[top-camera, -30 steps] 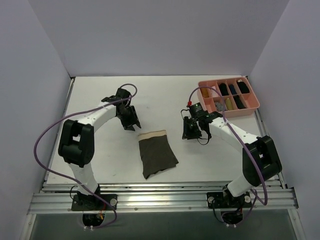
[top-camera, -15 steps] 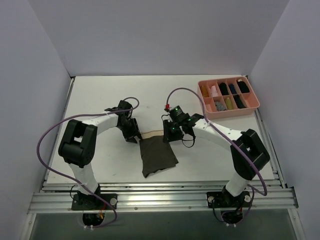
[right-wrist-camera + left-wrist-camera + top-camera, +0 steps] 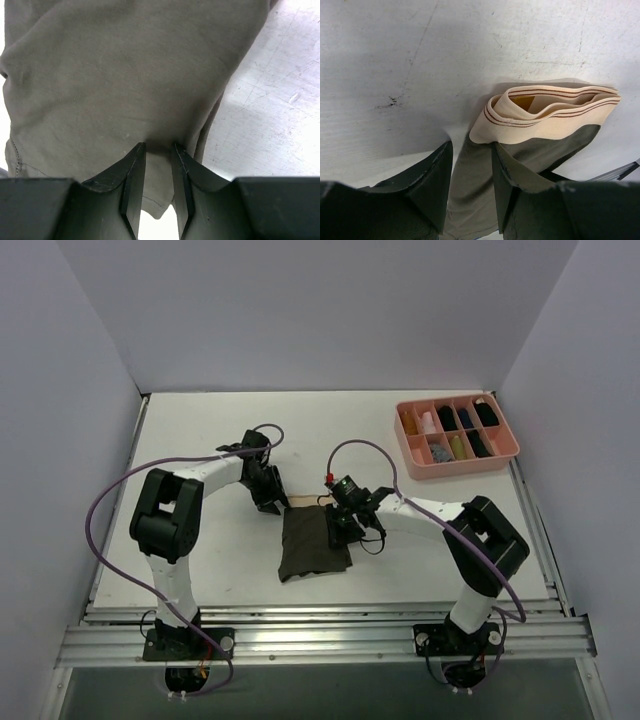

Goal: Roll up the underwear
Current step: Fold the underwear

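The underwear [image 3: 312, 555] lies folded on the white table [image 3: 210, 440], dark olive with a tan waistband [image 3: 545, 127] at its far end. My left gripper [image 3: 271, 500] is at the cloth's far left corner. In the left wrist view the left gripper [image 3: 472, 170] is part open over olive cloth [image 3: 470, 195] just below the waistband. My right gripper [image 3: 341, 529] is at the cloth's right edge. In the right wrist view the right gripper [image 3: 158, 165] has its jaws part open at the underwear [image 3: 125, 75].
A pink compartment tray [image 3: 460, 469] with small rolled bundles stands at the back right. White walls close in the table on the left, back and right. A metal rail [image 3: 320, 640] runs along the near edge.
Both grippers came down to the underwear, their jaws still part open. The right arm travelled furthest, leftward. The cloth now looks shorter, and its near end has shifted left.
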